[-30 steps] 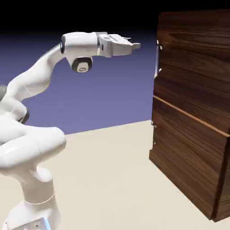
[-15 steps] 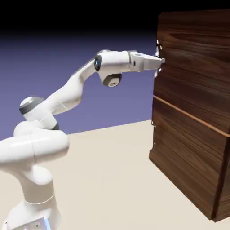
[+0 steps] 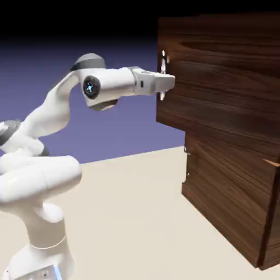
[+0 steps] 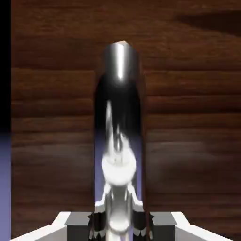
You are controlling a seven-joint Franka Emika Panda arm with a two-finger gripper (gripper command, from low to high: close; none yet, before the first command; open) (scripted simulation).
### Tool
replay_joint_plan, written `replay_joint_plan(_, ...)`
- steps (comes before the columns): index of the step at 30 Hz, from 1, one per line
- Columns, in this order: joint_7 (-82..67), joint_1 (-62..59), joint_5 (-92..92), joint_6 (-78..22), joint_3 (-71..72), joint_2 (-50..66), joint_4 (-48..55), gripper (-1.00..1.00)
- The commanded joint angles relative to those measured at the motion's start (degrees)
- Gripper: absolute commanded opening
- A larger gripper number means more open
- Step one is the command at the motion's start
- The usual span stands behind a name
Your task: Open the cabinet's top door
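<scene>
The dark walnut cabinet [image 3: 235, 208] stands at the exterior view's right. Its top door [image 3: 219, 93] has swung outward, and its handle edge juts left past the lower panel. My gripper [image 3: 170, 82] reaches level from the left and is shut on the top door's silver vertical handle [image 3: 163, 59]. In the hand view the shiny handle [image 4: 118, 108] rises between my grey fingertips [image 4: 70, 220] at the bottom edge, in front of the door's wood grain [image 4: 52, 117]. My gripper [image 4: 117, 223] is clamped around the bar's middle.
The lower door [image 3: 229, 186] sits shut beneath, with its own small handle [image 3: 187, 164] at its left edge. The beige tabletop [image 3: 126, 213] spreads between my base [image 3: 38, 240] and the cabinet.
My gripper went from open and apart from the cabinet to shut on the handle. It then drew back left, pulling the top door's handle edge out with it.
</scene>
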Motion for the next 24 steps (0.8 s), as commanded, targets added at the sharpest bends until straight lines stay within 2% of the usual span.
replay_joint_plan(1,-0.8,-0.2,-0.6,-2.4,-1.5,0.0,-1.3,-1.00)
replay_joint_plan(10,-5.2,-7.9,-5.3,-24.9,-12.9,1.6,-8.1,-1.00)
replay_joint_plan(16,-13.7,-13.0,-15.1,-39.8,-22.5,11.7,-8.8,-1.00)
replay_joint_plan(24,-26.5,-20.2,-29.6,-56.4,-30.0,28.2,-4.1,-1.00)
